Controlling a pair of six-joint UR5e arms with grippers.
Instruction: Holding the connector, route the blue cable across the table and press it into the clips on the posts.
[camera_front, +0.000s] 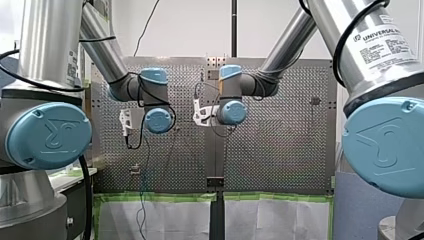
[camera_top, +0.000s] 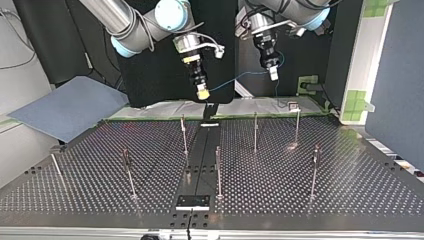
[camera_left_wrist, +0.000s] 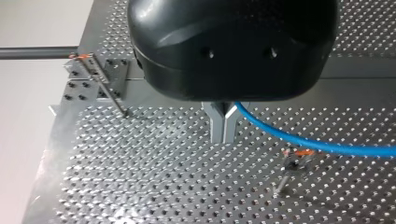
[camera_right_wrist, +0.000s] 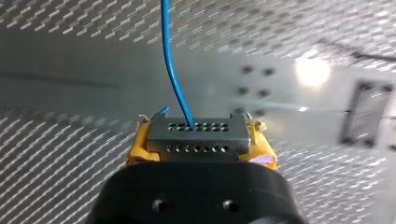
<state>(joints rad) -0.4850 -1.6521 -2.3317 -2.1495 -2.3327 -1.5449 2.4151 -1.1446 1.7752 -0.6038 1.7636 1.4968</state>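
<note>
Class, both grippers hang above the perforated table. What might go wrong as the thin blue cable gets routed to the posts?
The thin blue cable enters the grey metal connector at one hole; a hard pull between my right gripper and my left gripper may strain that joint. The slack cable could also snag a thin metal post on the way down.

light: bright, indoor | glare: white hot spot on table (camera_right_wrist: 312, 71) | top view: backdrop dark
</note>
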